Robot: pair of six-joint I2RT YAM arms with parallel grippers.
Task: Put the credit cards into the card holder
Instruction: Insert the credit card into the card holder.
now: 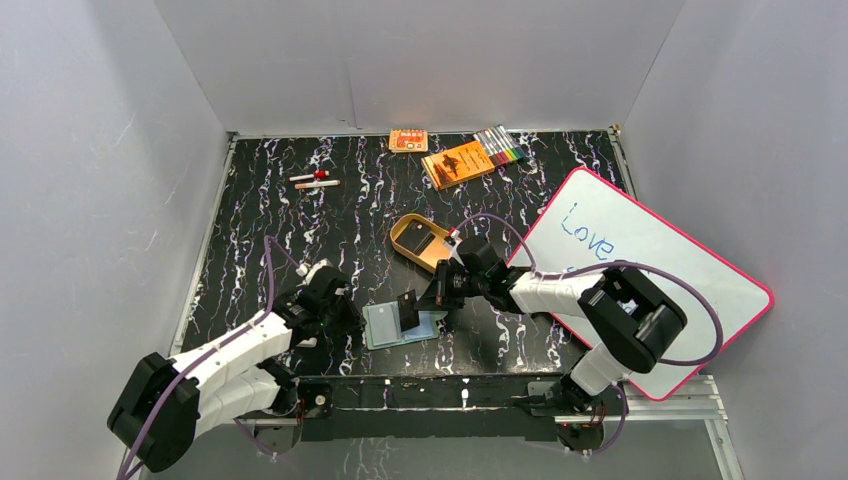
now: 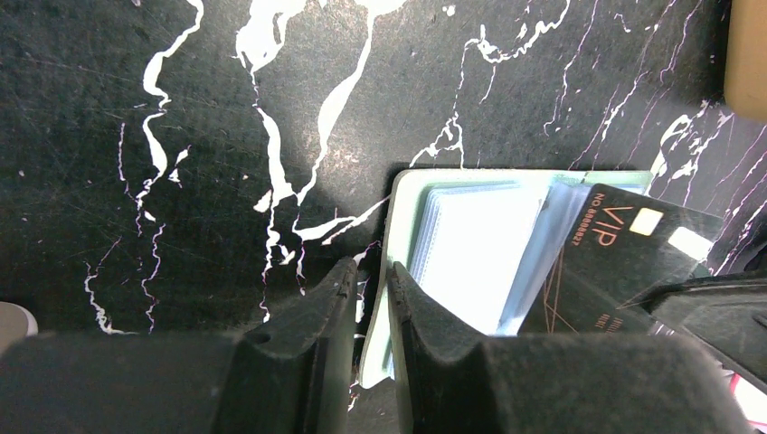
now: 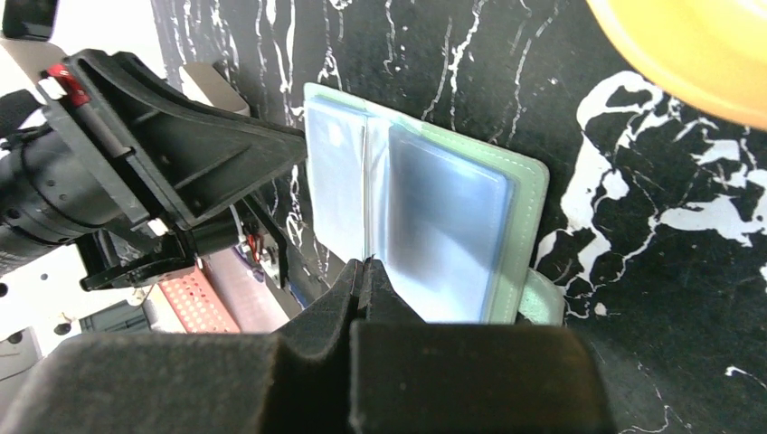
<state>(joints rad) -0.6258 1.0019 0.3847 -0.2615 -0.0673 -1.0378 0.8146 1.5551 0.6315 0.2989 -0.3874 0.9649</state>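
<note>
One credit card poised over its pocket.
Left gripper straddles the open card holder's cover edge, not yet gripping it; right gripper, clamped on that card, stands it above.

1. The left arm has white shells, bulky black joints.
2. The right arm matches (same white and black).
3. A purple cable loops along each.
4. The left gripper has matte black wedge fingers.

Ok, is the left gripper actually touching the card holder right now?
Touching. In the left wrist view the left gripper straddles the card holder, its fingers still part open with the sage-green cover edge between them.
</note>
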